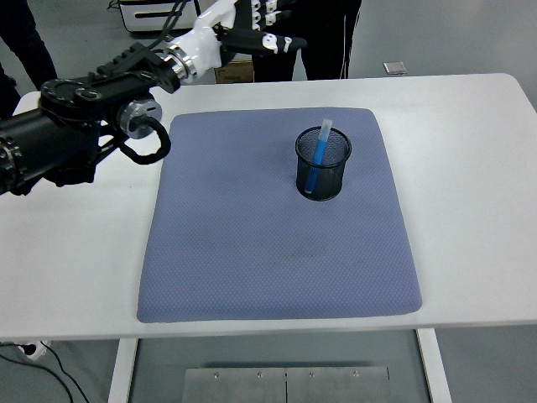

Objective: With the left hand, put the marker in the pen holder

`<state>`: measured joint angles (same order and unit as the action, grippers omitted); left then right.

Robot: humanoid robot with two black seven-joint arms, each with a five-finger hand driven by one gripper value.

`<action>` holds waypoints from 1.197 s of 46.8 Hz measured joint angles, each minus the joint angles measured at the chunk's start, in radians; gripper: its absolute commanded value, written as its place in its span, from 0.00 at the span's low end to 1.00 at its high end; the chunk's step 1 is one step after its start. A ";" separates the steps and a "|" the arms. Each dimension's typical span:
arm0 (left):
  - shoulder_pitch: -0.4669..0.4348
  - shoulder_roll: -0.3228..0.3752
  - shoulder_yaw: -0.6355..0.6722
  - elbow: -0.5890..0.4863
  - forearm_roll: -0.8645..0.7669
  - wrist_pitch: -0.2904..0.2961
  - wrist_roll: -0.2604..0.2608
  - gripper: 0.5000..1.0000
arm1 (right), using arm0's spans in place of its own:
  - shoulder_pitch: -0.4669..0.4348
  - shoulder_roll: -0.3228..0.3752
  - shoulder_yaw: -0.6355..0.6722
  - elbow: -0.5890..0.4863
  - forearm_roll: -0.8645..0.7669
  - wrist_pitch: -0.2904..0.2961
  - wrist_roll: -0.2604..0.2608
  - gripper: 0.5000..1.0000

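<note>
The marker (320,155) stands inside the holder (323,164), leaning a bit, w/ its pale cap end sticking up above the rim at the far side. The holder is a black mesh cup, upright on the blue-grey mat (277,252), in the far right part of it. The mat lies flat on the white table (470,210).

The left hand (252,25) is up near the top edge of the view, well apart from the holder and to its left. Its fingers are apart and stretched out, holding nothing; the upper ones are partly cut by the frame edge. The black left arm (67,138) comes in from the left edge, over the far left corner of the table, w/ a cable loop (143,143) hanging beside it.

Behind the table, legs of persons (331,46) in dark clothes show, and a cardboard box (235,71) on the floor.
</note>
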<state>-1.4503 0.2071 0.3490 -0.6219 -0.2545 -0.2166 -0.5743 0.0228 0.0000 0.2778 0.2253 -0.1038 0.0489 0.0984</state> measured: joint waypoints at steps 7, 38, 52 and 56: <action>0.052 0.138 -0.001 0.000 0.002 0.001 0.003 1.00 | 0.001 0.000 0.000 0.000 0.001 0.000 0.000 1.00; 0.330 0.303 -0.286 0.133 0.000 0.051 -0.007 1.00 | 0.000 0.000 0.000 0.000 0.000 0.000 0.000 1.00; 0.337 0.311 -0.321 0.133 -0.008 -0.007 0.004 1.00 | 0.000 0.000 0.000 0.000 0.001 0.000 0.000 1.00; 0.344 0.319 -0.348 0.133 -0.009 -0.023 0.005 1.00 | 0.000 0.000 0.000 0.000 0.000 0.000 0.000 1.00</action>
<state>-1.1065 0.5257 0.0006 -0.4894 -0.2634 -0.2394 -0.5693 0.0230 0.0000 0.2777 0.2255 -0.1038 0.0493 0.0981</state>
